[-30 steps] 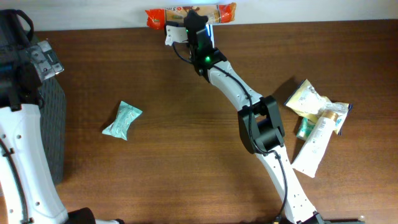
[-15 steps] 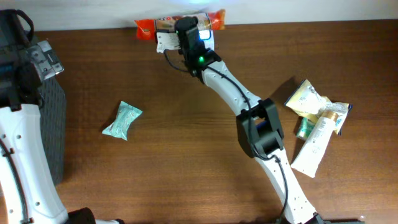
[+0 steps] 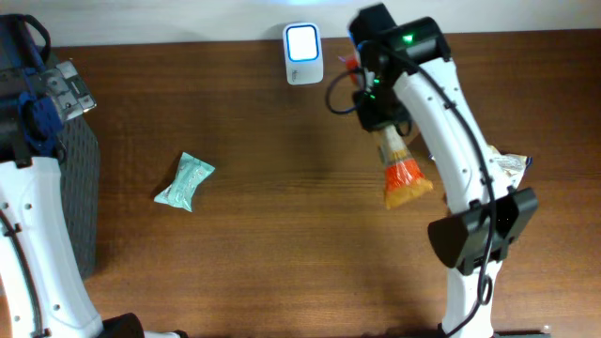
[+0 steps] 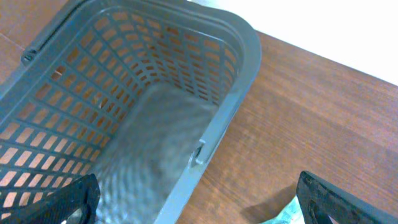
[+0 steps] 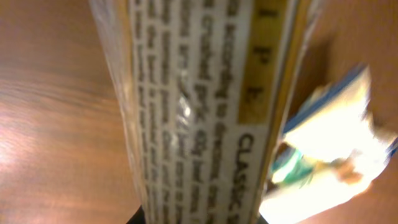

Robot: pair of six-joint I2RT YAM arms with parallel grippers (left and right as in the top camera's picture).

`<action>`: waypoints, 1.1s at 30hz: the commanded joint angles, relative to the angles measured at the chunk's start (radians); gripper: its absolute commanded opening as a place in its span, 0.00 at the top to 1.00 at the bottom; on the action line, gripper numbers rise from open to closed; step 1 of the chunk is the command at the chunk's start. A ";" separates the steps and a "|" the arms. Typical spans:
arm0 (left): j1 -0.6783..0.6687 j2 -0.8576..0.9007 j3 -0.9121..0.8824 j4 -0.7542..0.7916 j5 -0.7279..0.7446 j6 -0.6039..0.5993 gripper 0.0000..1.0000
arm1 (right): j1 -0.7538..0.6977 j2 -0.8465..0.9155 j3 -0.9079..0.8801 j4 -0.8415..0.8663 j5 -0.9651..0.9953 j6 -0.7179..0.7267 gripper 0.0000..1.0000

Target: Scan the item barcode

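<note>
Snack packet (image 3: 406, 176) clamped in closed right fingers (image 3: 384, 129), hanging over the surface (image 3: 282, 235) near the lit scanner (image 3: 303, 42); left fingers (image 4: 329, 196) spread wide open above the grey basket (image 4: 239, 53).

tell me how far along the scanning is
Done: the snack packet was held over the scanner a second ago. In hand: the right gripper, shut on it, has carried it off rightward. To do: the teal packet lies untouched; left gripper open above the basket.
</note>
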 commanded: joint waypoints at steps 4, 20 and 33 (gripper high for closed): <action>0.001 -0.006 -0.001 0.001 -0.013 0.009 0.01 | -0.155 -0.038 -0.423 0.176 0.131 0.080 0.96; 0.001 -0.006 -0.001 0.001 -0.013 0.009 0.01 | 0.065 0.053 -0.256 0.858 -0.771 -0.038 0.01; 0.001 -0.006 -0.001 0.001 -0.013 0.009 0.01 | 0.410 0.386 -0.256 1.285 -0.647 0.293 0.35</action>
